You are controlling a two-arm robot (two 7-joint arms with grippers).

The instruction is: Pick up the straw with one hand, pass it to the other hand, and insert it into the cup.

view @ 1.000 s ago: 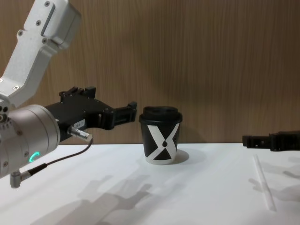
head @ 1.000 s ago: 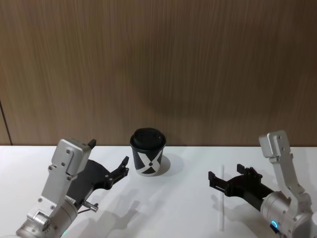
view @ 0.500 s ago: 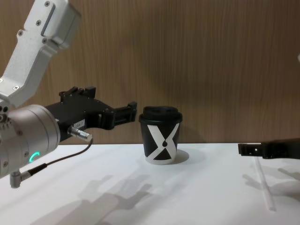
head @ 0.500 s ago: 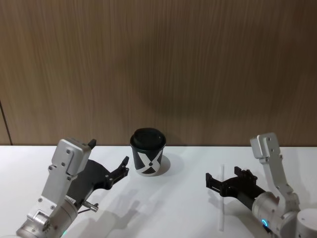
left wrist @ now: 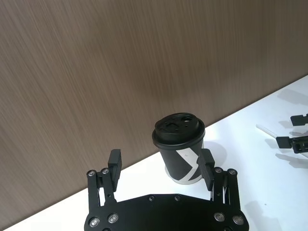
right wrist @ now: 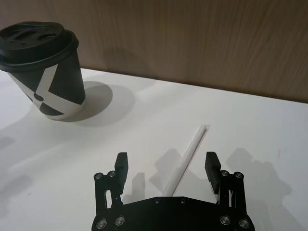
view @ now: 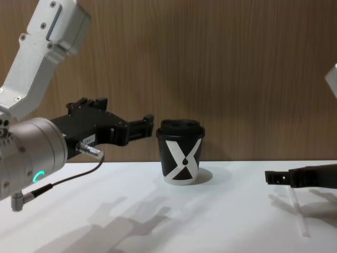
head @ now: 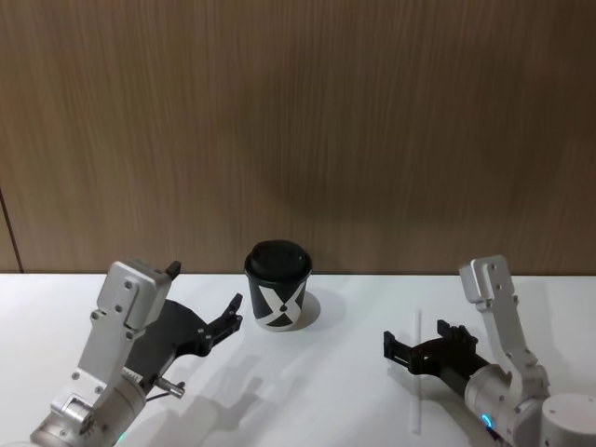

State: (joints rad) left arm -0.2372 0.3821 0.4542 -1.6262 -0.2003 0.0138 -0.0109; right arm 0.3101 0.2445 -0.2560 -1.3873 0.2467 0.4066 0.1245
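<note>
A: The cup (head: 277, 309) looked like matt black paper; its lid (head: 277, 258) was smooth black plastic with a faint sheen.
B: Noted. The straw (right wrist: 187, 161) was white, smooth, matt.
A: The left gripper (left wrist: 160, 158) and right gripper (right wrist: 166, 161) were matt black, with bright metal screws (right wrist: 118, 220). The left arm shell (view: 47, 31) was satin silver-grey.
B: The table (head: 317, 391) was smooth white, low gloss. The far wall (head: 298, 121) was matt brown wood grain.

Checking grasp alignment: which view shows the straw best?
Right wrist view: the straw lies framed by the open right gripper. Head and chest views show that gripper crossing it; the left wrist view, one end.
</note>
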